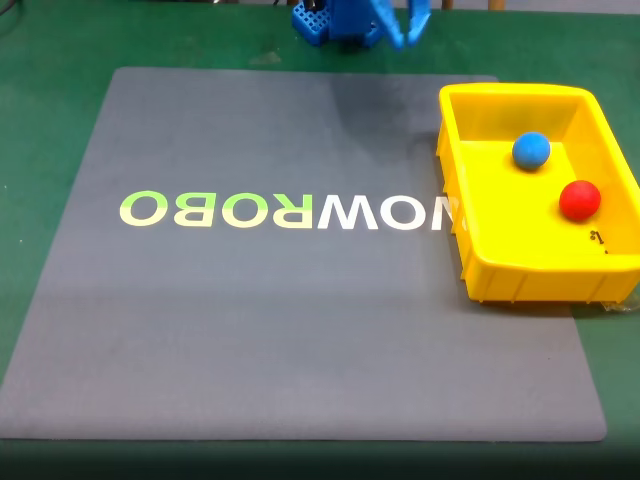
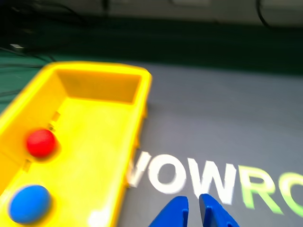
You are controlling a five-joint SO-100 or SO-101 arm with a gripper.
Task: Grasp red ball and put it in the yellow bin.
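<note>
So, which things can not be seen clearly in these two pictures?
- The claw in the wrist view: the bottom edge cuts it off; its tips look nearly together.
- The arm in the fixed view: the top edge cuts it off.
- The small black mark on the yellow bin wall in the fixed view: too small to read.
- The blue ball in the wrist view: blurred.
- The red ball is clear, inside the bin.

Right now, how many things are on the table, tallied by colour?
Red: 1, the red ball in the yellow bin
Blue: 1, the blue ball, also in the bin
Yellow: 1, the bin
Grey: 1, the lettered mat
Total: 4
</note>
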